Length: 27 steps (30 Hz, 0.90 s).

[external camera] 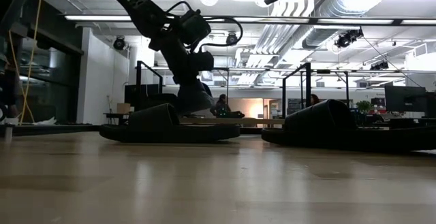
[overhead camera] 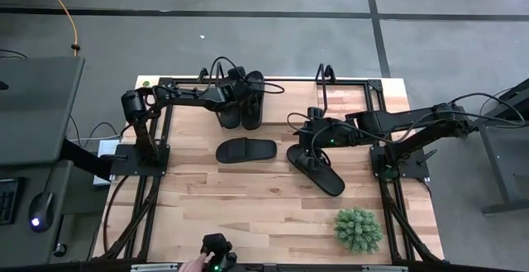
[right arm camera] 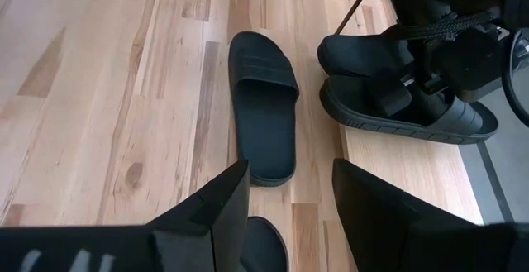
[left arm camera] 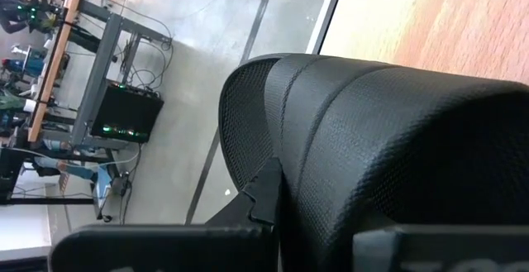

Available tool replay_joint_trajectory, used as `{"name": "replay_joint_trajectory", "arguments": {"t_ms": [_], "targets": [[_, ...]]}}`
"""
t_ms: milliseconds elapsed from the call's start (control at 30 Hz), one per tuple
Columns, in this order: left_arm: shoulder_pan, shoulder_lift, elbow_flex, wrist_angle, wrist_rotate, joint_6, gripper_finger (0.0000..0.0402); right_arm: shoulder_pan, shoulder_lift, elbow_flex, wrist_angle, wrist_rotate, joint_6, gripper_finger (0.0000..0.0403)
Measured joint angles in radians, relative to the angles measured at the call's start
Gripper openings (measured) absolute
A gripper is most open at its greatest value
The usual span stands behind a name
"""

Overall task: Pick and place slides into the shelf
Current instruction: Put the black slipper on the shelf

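Observation:
Two black slides [overhead camera: 244, 105] lie side by side on the shelf [overhead camera: 355, 90] at the table's far edge. My left gripper [overhead camera: 237, 97] is shut on one of them. A third slide [overhead camera: 245, 150] lies flat on its sole at the table's middle. A fourth slide [overhead camera: 318, 171] lies to its right, slanting, also on its sole. My right gripper [overhead camera: 318, 137] hangs open above the fourth slide. That slide's end [right arm camera: 264, 247] shows between the fingers without touching them. My left gripper holds one of the two slides on the shelf by its wide mesh strap [left arm camera: 289, 181], at the strap's edge, with a fingertip [left arm camera: 264, 193] on it. It comes slanting down from the table's left side. The slide's sole [right arm camera: 405, 121] rests on the shelf board beside the other slide.
A green potted plant [overhead camera: 358, 229] stands near the table's front right. A person's hand [overhead camera: 194, 264] is at a small device [overhead camera: 219, 249] at the near edge. Black frame rails [overhead camera: 153, 189] run along both sides. Bare wood lies in front of the slides.

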<state>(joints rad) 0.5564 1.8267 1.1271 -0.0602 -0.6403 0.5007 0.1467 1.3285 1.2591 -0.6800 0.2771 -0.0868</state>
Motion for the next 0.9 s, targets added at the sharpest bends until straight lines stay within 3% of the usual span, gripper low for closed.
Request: {"name": "replay_joint_trajectory", "arguments": {"t_ms": [567,900], "targets": [[0.000,-0.002,0.000,-0.018,0.014,0.028,0.0019,0.000,0.000,0.000,0.000,-0.001,0.000,0.0165],[0.000,-0.002,-0.001,-0.012,0.016,0.019,0.0123,0.000,0.000,0.000,0.000,-0.001,0.000,0.0165]]}}
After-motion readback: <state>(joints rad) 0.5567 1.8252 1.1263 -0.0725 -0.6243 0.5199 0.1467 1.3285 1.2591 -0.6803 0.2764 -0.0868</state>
